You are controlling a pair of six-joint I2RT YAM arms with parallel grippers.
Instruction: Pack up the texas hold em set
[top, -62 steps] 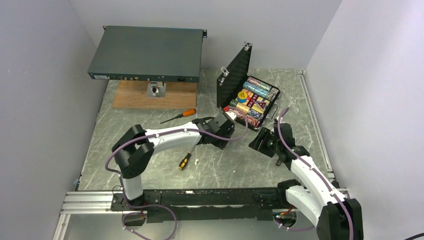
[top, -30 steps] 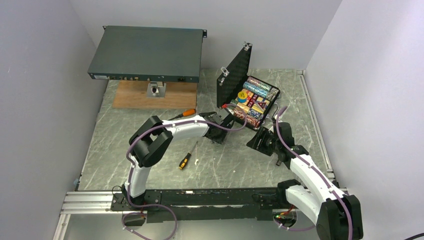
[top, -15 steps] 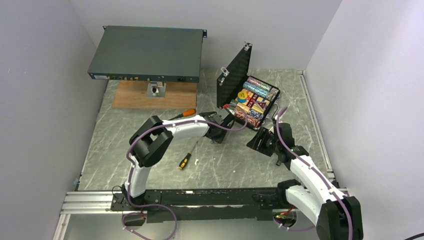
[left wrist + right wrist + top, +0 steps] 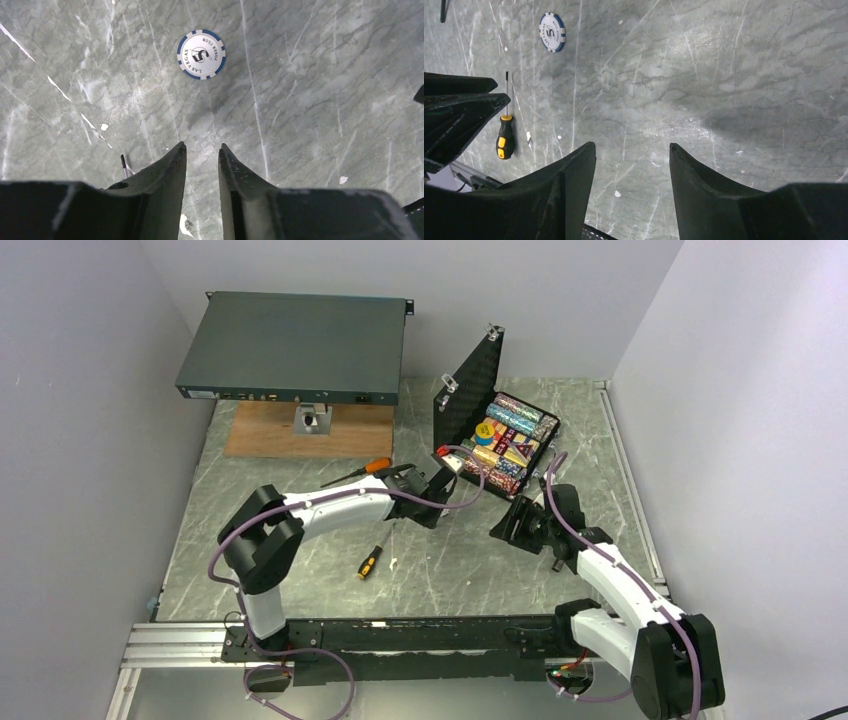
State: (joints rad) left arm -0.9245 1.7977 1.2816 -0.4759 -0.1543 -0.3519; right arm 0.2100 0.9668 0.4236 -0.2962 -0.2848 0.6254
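Left gripper (image 4: 201, 147) is hovering empty, jaws barely apart, probably lining up the loose chip (image 4: 201, 54) lying flat just ahead. Right gripper (image 4: 631, 146) is idling half open; the case (image 4: 470, 390) is sitting open back right.

The two arms are built alike. The left arm (image 4: 335, 508) and the right arm (image 4: 622, 578) each have smooth, rounded white link shells set between bulky black joint housings. A thin purple cable (image 4: 212, 562) runs along the outside of each arm in loose loops. The left gripper (image 4: 202, 150) and the right gripper (image 4: 631, 150) have matte black, wedge-shaped fingers with small pale scuffs on their edges.
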